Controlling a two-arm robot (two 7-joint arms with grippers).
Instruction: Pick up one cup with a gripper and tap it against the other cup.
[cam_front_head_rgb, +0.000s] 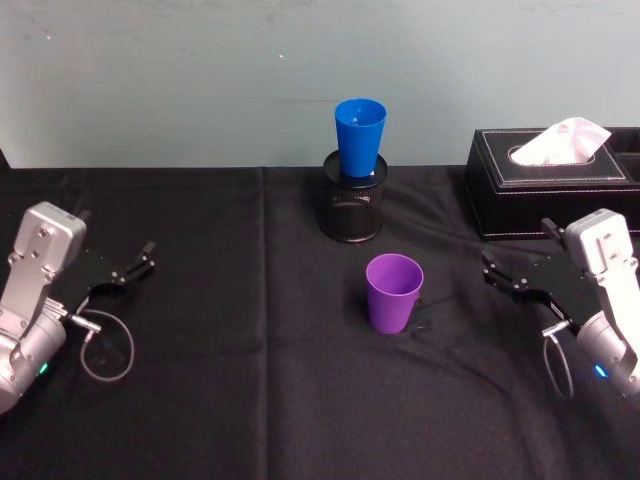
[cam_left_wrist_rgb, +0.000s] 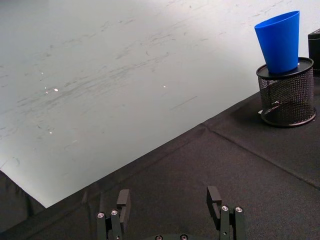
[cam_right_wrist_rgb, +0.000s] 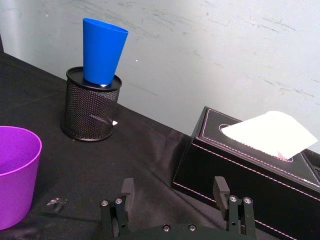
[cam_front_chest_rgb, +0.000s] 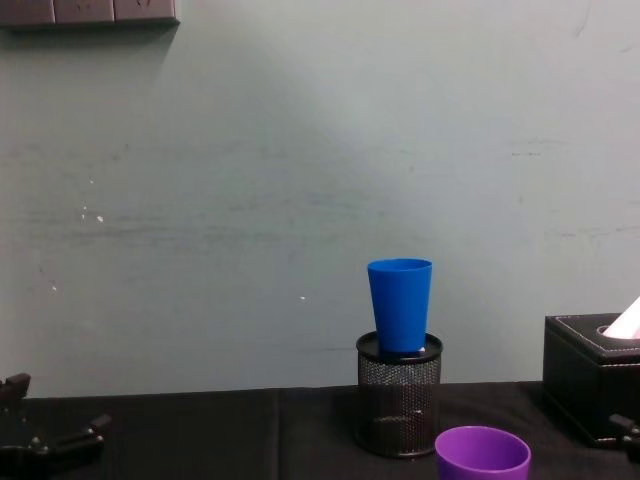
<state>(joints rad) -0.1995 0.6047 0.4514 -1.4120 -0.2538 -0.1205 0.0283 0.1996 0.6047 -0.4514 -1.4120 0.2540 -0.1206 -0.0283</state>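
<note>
Head view puts the purple cup (cam_front_head_rgb: 393, 292) upright mid-table, nearer than the blue cup (cam_front_head_rgb: 360, 135) perched on the mesh holder (cam_front_head_rgb: 352, 205). Right gripper (cam_front_head_rgb: 488, 270) to its right and left gripper (cam_front_head_rgb: 147, 256) far left gape wide, empty. Light, slick, thin plastic, I'd guess: pinch its wall midway, gently.

The blue cup (cam_front_head_rgb: 359, 135) stands with its base in plain sight on top of the black mesh pen holder (cam_front_head_rgb: 352, 208). In the chest view, the lower edge cuts the purple cup (cam_front_chest_rgb: 482, 455) to little more than its rim, and the right edge crops the tissue box (cam_front_chest_rgb: 588, 385).
</note>
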